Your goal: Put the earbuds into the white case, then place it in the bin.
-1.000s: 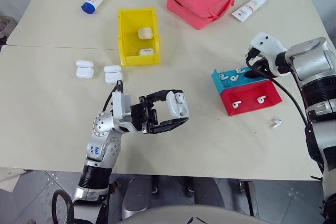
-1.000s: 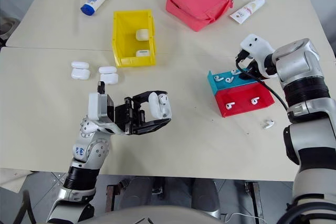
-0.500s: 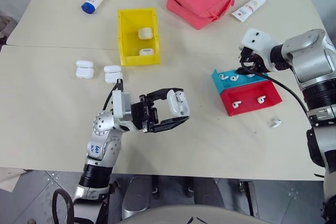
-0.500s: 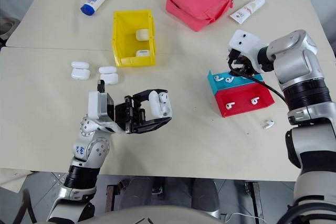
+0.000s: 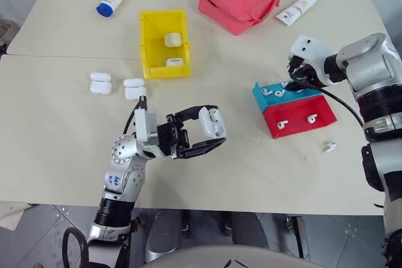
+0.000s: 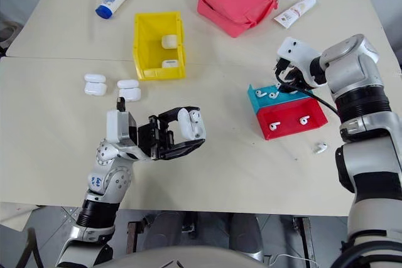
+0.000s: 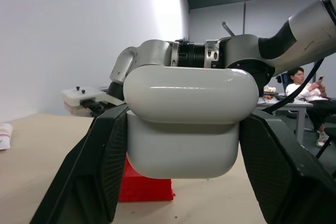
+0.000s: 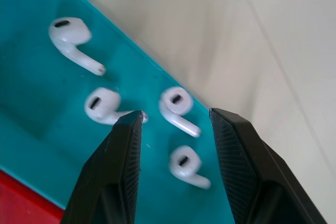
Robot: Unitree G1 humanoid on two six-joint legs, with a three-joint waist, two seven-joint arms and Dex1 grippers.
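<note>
Hovering right gripper point(image 8: 176, 124), fingers parted, just above earbuds point(image 8: 178, 108) in teal tray point(image 8: 31, 108); left gripper point(image 5: 204, 135) clamping white case point(image 7: 184, 121).

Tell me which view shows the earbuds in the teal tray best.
The right wrist view: four earbuds lie large on the teal tray, two of them between the open right gripper fingers. The eye views show them as tiny white specks.

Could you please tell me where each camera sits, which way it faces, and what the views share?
Head eyes: look forward and down over the table; both arms show.
Left wrist: looks along the left tool shut on the white case; the right arm shows behind.
Right wrist: looks down between the right tool, open, at earbuds in the teal tray.
Shared: the case and tray appear from the head too.
</note>
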